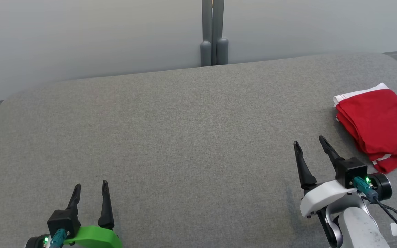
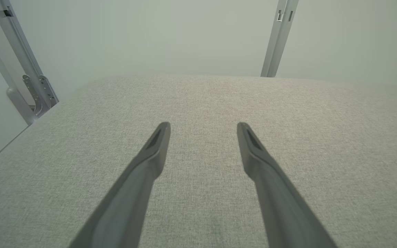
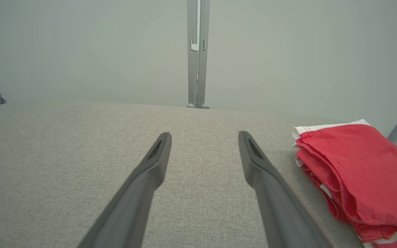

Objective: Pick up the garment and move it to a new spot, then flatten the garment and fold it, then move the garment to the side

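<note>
At the lower left of the head view the left gripper (image 1: 91,184) is seen with its two dark fingers spread wide and nothing held between them. In the left wrist view the same gripper (image 2: 203,125) is shown above bare grey cloth, and no contact with any object can be made out. The middle is taken up by the grey padded surface (image 1: 184,137), behind which a grey post (image 1: 214,34) is set against a pale wall. Further right, the right gripper (image 1: 308,140) is likewise found wide apart and empty, raised over the surface and kept clear of the cloth beside it. At the far right edge the red garment (image 1: 374,120) is laid in a stacked, folded bundle, white trim showing at its far corner; in the right wrist view the garment (image 3: 357,165) is seen just beside the right gripper (image 3: 203,134), untouched. From this layout the flattening, folding and setting aside are judged to be done, and little or nothing is judged to be left
</note>
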